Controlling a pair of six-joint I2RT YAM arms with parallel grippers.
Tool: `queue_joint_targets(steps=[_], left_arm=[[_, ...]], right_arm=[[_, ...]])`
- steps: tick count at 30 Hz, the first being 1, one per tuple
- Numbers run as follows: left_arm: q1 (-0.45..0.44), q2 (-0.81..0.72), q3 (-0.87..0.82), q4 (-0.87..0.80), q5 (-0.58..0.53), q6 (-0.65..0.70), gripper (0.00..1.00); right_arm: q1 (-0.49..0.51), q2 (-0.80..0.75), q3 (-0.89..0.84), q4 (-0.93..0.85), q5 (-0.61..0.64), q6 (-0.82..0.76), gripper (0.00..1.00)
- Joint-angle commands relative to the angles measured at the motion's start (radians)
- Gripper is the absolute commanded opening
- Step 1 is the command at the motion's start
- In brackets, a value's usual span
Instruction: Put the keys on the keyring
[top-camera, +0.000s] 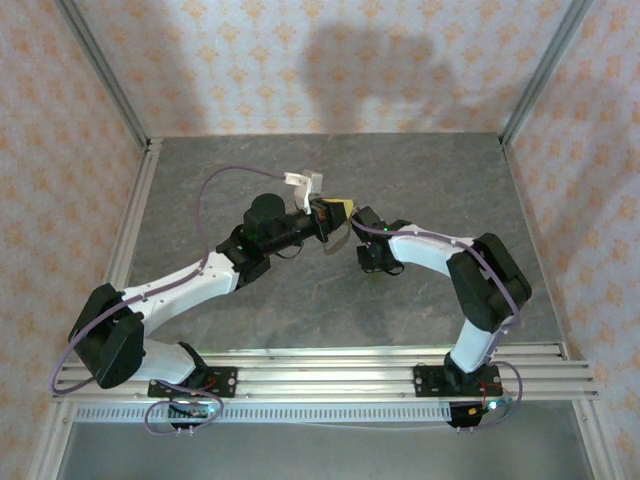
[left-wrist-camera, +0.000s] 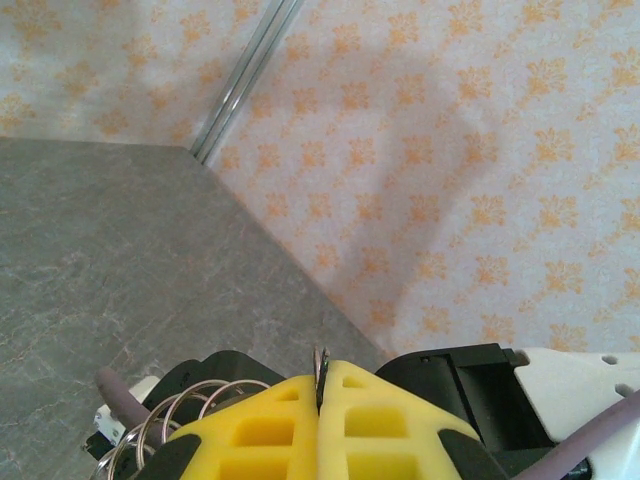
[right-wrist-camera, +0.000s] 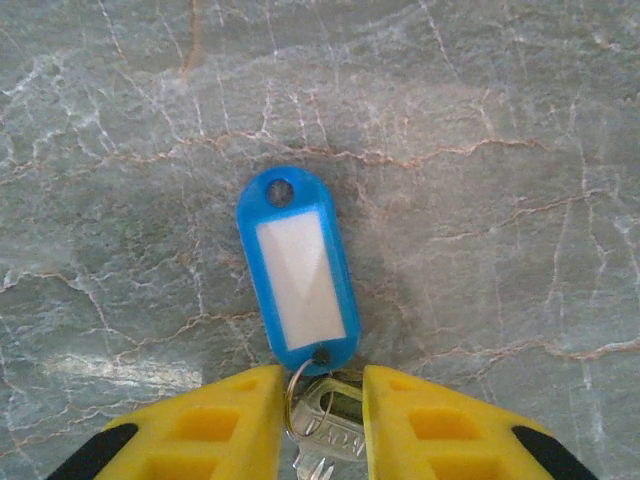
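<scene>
The left fingers (left-wrist-camera: 270, 432), yellow, press together on a thin silver wire keyring (left-wrist-camera: 197, 392). The right fingers (right-wrist-camera: 220, 425) stand narrowly apart, flanking a small silver metal key (right-wrist-camera: 328, 425) just below its blue plastic tag (right-wrist-camera: 297, 270); I cannot tell whether they grip it.

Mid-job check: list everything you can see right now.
table: one, grey marble, under everything
tag: one, blue with white label, flat on table
key: one, silver, ringed to tag, between right fingers
wire loops: several, silver, beside left fingers
metal edge: one, thin, pinched between left fingers
walls: orange-patterned, around table
cables: two, purple, one along each arm
arms: two, white and black, meeting mid-table
left gripper: yellow, shut
right gripper: yellow, open astride key
</scene>
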Motion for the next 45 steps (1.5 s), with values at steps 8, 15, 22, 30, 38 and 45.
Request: queue_joint_targets(steps=[8,15,22,30,38,45], left_arm=[[-0.01,-0.004,0.024,0.059,-0.005,-0.003,0.0],[-0.01,-0.007,0.022,0.057,-0.007,-0.002,0.0],[-0.012,-0.006,0.025,0.047,-0.007,-0.002,0.0],[-0.012,-0.022,0.022,0.018,-0.014,0.008,0.0],[-0.012,-0.06,0.004,-0.017,-0.027,0.039,0.0],[-0.012,-0.083,-0.006,-0.04,-0.031,0.058,0.0]], right_arm=[[0.009,0.04,0.045,-0.041,0.051,-0.019,0.21],[0.008,0.006,0.052,-0.054,0.033,-0.007,0.0],[-0.056,-0.145,0.048,-0.038,-0.109,0.043,0.0],[-0.203,-0.369,-0.048,0.131,-0.492,0.147,0.0],[-0.332,-0.528,-0.192,0.378,-0.779,0.276,0.0],[-0.377,-0.57,-0.262,0.407,-0.826,0.301,0.0]])
